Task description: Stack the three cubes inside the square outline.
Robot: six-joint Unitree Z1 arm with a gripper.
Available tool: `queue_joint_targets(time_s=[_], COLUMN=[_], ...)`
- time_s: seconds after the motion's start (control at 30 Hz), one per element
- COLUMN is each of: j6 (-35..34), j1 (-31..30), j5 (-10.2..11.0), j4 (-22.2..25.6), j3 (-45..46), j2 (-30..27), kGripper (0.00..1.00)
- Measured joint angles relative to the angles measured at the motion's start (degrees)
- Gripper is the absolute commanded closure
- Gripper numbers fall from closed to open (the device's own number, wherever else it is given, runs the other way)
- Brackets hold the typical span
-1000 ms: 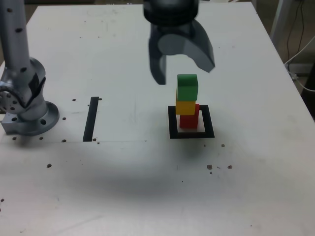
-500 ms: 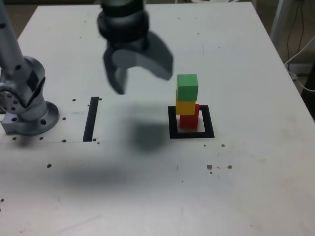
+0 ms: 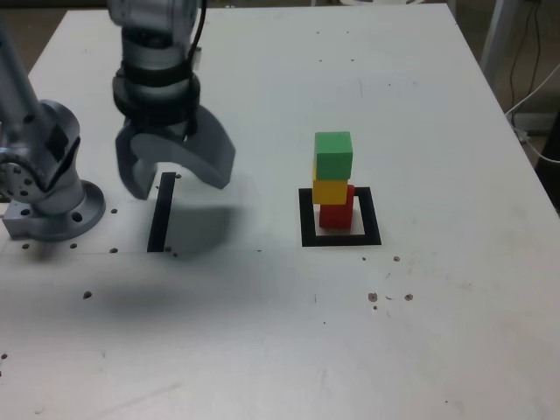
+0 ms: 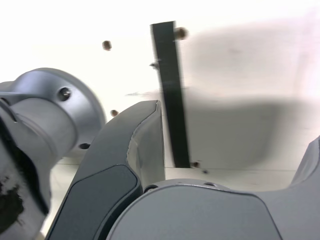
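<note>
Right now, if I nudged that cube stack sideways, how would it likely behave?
Probably tippy: the green cube on top looks wider than the yellow cube under it and overhangs it. The yellow sits offset on the red cube, so layers may slide apart rather than move together. The gripper is open, well clear.

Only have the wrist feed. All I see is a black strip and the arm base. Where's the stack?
Observer: The stack stands inside the square outline, at the exterior view's right, far from the gripper.
Operator: Order?
Observer: Red cube on the bottom, yellow cube in the middle, green cube on top.
Operator: Aligned?
Observer: Not quite. The yellow cube sits a little toward the exterior view's left of the red one, but the stack stands upright.
Operator: Gripper holding anything?
Observer: No, it is open and empty above the black strip.
</note>
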Motion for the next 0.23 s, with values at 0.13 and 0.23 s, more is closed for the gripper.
queue_joint_targets(time_s=[0.13,0.23], j6=[0.00,0.00], j1=[0.00,0.00], j5=[-0.19,-0.31], j4=[-0.02,-0.02], j3=[1.38,1.99], j2=[-0.02,-0.22], kGripper=[0.01,0.01])
